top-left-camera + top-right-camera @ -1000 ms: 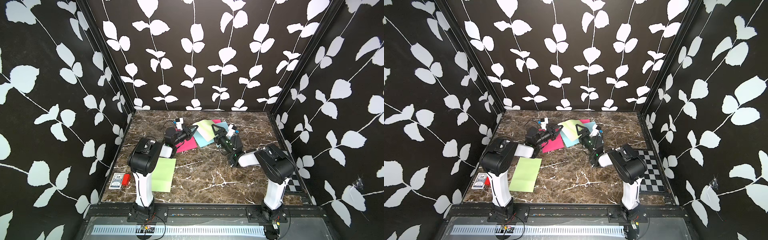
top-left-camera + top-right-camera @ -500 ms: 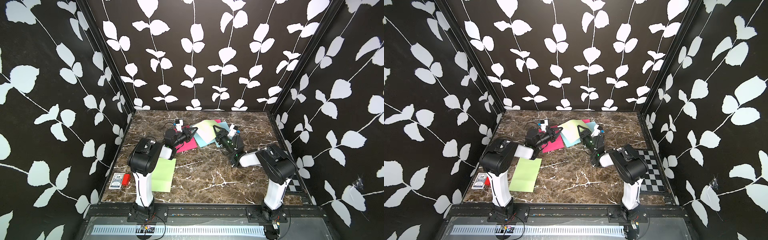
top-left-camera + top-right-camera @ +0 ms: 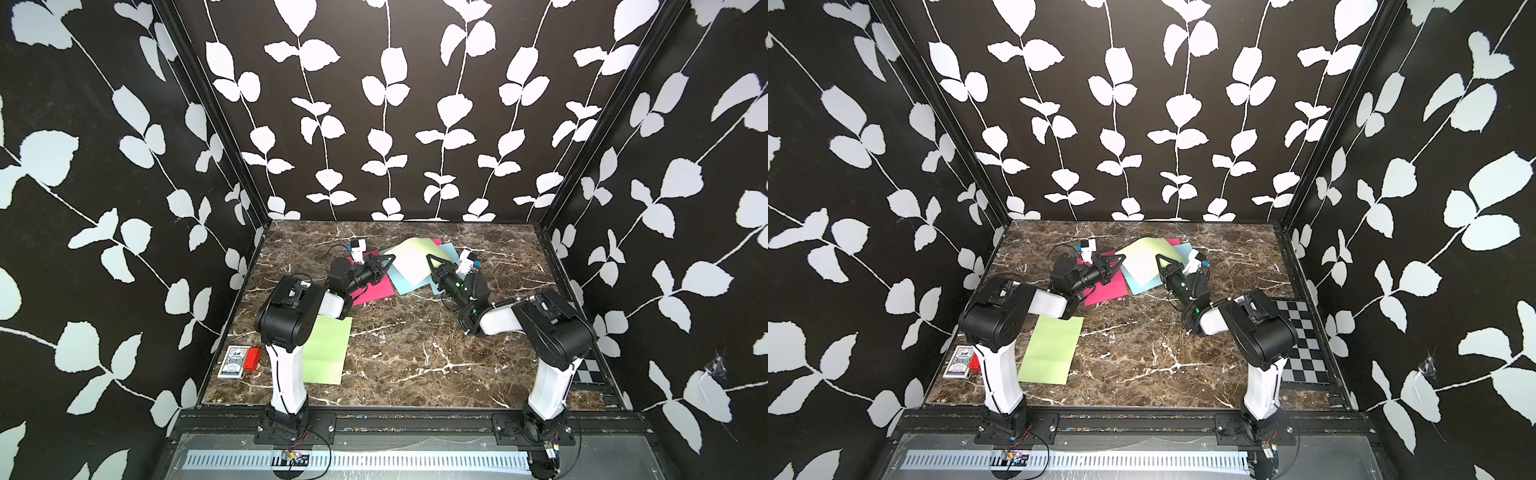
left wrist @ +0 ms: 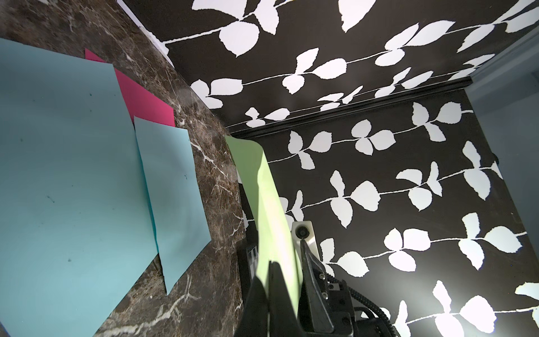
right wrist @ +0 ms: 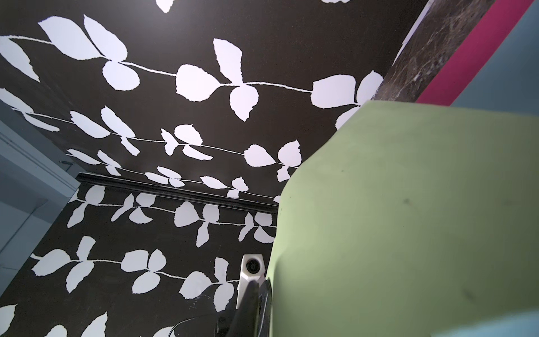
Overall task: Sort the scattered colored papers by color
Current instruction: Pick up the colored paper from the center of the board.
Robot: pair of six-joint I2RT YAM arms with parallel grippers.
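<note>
A light green paper (image 3: 409,259) (image 3: 1142,259) hangs lifted over the pile at the back of the table, held from the left side. My left gripper (image 3: 384,261) (image 3: 1121,259) (image 4: 269,271) is shut on its left edge. My right gripper (image 3: 431,261) (image 3: 1160,261) (image 5: 259,291) is nearly shut on its right edge, and the sheet (image 5: 408,218) fills much of the right wrist view. Under it lie two pale blue papers (image 4: 67,160) (image 4: 172,189) and a magenta paper (image 4: 143,96). Another magenta paper (image 3: 372,289) lies below the left gripper. A second green paper (image 3: 326,351) lies flat at the front left.
A patterned card box with a red block (image 3: 239,361) sits by the front left edge. A checkerboard panel (image 3: 1304,340) lies along the right edge, partly behind the right arm. The enclosure's back wall (image 3: 395,124) stands close behind the pile.
My right gripper has nearly shut on the green paper's right edge and moved in slightly. The left gripper stays shut on the sheet.
</note>
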